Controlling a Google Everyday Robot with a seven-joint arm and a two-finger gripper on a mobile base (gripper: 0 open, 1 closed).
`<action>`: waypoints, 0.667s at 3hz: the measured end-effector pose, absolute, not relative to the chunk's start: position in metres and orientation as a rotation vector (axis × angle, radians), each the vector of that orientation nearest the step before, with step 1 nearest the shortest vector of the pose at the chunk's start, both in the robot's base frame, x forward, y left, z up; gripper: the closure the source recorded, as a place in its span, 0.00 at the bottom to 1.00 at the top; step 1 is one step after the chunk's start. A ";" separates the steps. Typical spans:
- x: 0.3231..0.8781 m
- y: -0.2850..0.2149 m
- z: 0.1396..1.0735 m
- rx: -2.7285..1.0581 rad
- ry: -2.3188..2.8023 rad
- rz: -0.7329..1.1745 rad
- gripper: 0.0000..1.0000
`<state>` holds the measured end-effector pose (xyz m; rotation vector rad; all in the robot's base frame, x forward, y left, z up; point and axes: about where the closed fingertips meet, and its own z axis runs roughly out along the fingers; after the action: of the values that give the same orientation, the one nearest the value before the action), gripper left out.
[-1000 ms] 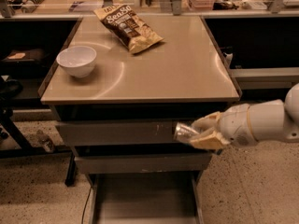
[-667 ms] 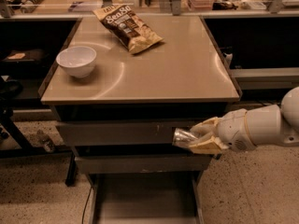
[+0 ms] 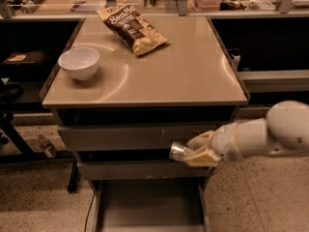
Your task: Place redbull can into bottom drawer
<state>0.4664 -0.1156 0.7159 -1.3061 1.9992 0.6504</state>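
Gripper (image 3: 194, 152) is closed on the redbull can (image 3: 177, 151), which is held sideways in front of the upper drawer fronts (image 3: 116, 138), above the open bottom drawer (image 3: 149, 207). The can should be lowered clear of those fronts, kept centred between the side rails, and released only near the floor so rolling is avoided. On the bench (image 3: 188, 74), "Sea" can be read on the chip bag (image 3: 133, 27); no lettering is readable on the can.

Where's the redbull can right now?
In the camera view the redbull can is held in the gripper, right of centre, in front of the drawer fronts and above the open bottom drawer.
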 end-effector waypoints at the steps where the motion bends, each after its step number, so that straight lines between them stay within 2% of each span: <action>1: 0.492 -0.076 0.609 -1.305 2.031 0.738 1.00; 2: 0.525 -0.053 0.538 -1.282 1.980 0.772 1.00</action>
<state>0.5248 -0.0530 0.5382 -1.2819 1.9801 0.7716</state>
